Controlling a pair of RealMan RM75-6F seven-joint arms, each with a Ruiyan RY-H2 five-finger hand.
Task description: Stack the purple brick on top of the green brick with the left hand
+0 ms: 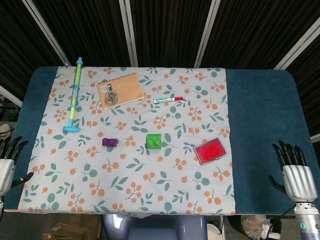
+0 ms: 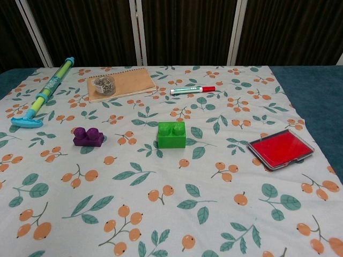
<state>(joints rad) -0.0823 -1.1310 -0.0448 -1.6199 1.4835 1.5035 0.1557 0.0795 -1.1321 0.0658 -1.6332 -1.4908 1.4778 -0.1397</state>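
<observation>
Dark-curtain backdrop, worktop (image 1: 260, 115) w/ floral cloth (image 1: 130, 175) | purple brick (image 2: 88, 136) lies left of green brick (image 2: 171, 134), apart, both mid-cloth | left hand (image 1: 7, 162) at left edge, fingers spread, holds nothing | right hand (image 1: 295, 172) at right edge, same.

The table (image 1: 260, 115) was covered in dark blue. A white cloth (image 1: 130, 185) was laid on it, printed with orange berries and green leaves. On the cloth, a purple brick (image 2: 88, 137) and a bright green brick (image 2: 171, 134) were seen. A red pad in a grey case (image 2: 280, 149) was placed right of the green brick. Behind it, a tan notebook (image 2: 122, 84), a white pen with a red cap (image 2: 192, 89) and a teal and green tube (image 2: 45, 95) were seen. The hands (image 1: 298, 175) were silver with black fingers (image 1: 287, 151).
</observation>
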